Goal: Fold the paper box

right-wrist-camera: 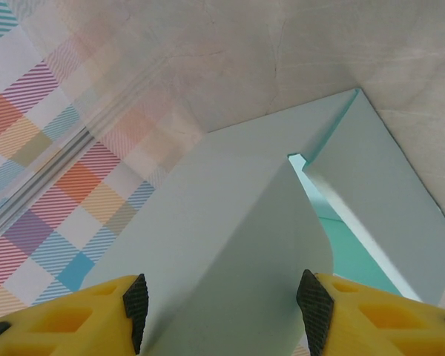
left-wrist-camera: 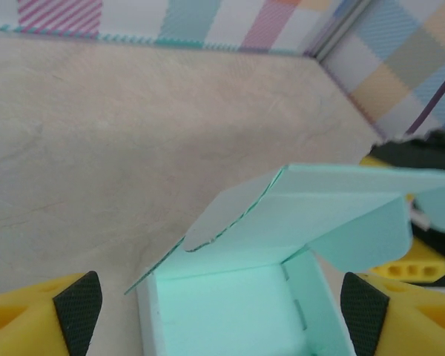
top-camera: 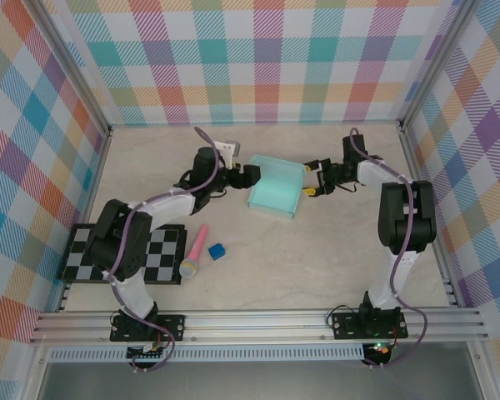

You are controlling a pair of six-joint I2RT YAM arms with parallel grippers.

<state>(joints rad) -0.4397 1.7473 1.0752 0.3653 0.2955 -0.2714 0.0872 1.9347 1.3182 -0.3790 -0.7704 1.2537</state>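
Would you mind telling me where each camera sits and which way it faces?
Top external: above, behind the bases, looking down on the table; both arms show.
Left wrist: behind the left claw, facing into the open paper box; fingers show.
Right wrist: behind the right claw, facing the box's outer panels; fingers show.
Shared: every view sees the box.

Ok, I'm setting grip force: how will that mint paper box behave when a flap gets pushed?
Probably light and floppy: the paper box is thin card, and its rounded flap already curls. Its single-sheet walls would likely buckle under a hard squeeze. Sitting low on the smooth table, it may slide rather than tip.
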